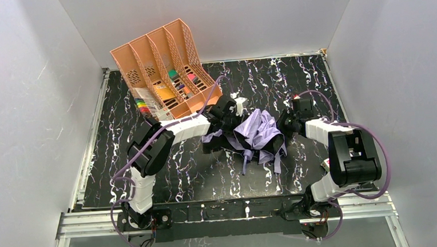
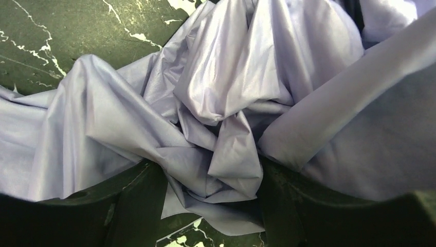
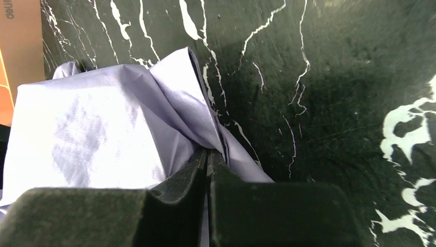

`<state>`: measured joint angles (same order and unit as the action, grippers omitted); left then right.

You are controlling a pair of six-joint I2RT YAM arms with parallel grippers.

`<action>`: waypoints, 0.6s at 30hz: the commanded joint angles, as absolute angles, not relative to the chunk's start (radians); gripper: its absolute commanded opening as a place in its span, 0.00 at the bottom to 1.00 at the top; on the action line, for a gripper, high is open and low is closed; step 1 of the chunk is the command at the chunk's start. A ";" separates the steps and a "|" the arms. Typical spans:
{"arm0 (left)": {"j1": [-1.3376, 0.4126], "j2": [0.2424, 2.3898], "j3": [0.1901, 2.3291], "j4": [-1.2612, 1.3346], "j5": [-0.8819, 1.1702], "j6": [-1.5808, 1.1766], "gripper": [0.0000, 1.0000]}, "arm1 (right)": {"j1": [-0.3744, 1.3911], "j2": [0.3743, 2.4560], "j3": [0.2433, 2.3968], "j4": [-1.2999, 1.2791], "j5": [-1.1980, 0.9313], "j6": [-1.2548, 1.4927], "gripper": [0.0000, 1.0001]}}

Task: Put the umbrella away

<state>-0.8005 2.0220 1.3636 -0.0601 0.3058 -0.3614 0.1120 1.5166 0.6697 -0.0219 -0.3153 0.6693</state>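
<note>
The umbrella (image 1: 257, 131) lies collapsed and crumpled near the middle of the table (image 1: 173, 178), between the two arms and just in front of the file organiser (image 1: 155, 64). Its pale lavender canopy is loosely bunched, and dark parts show along its underside. A strap (image 1: 245, 163) of the same fabric trails from the bundle toward the near edge.

The left gripper (image 2: 208, 180) meets the umbrella on its left side. In the left wrist view, its fingers (image 2: 128, 206) stand partly apart, with a gathered knot of canopy fabric filling the gap and touching both. The folds converge at that point, but the fingers are still open around the fabric, not yet grasping it.

The right gripper (image 3: 208, 159) meets the umbrella on its right side. In the right wrist view, its fingers (image 3: 180, 180) are pressed together, and a fold of the canopy edge runs into the seam between them. The rest of the fabric spreads to the left of the fingers, over the table surface.

The file organiser stands at the far left of the table, with coloured items in its compartments.
</note>
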 commanded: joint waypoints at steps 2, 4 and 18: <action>-0.747 1.875 1.390 -0.066 0.348 -0.368 0.63 | 0.132 1.391 0.784 -0.185 -0.151 0.548 0.13; -0.706 1.811 1.374 -0.092 0.320 -0.354 0.65 | 0.130 1.329 0.792 -0.248 -0.043 0.521 0.14; -0.578 1.682 1.311 -0.251 0.016 -0.225 0.57 | 0.088 1.161 0.778 -0.438 0.251 0.443 0.11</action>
<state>-0.5907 1.6485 1.3464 -0.1749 0.0944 -0.2668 0.1062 1.1641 0.7628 -0.3973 0.1764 0.4797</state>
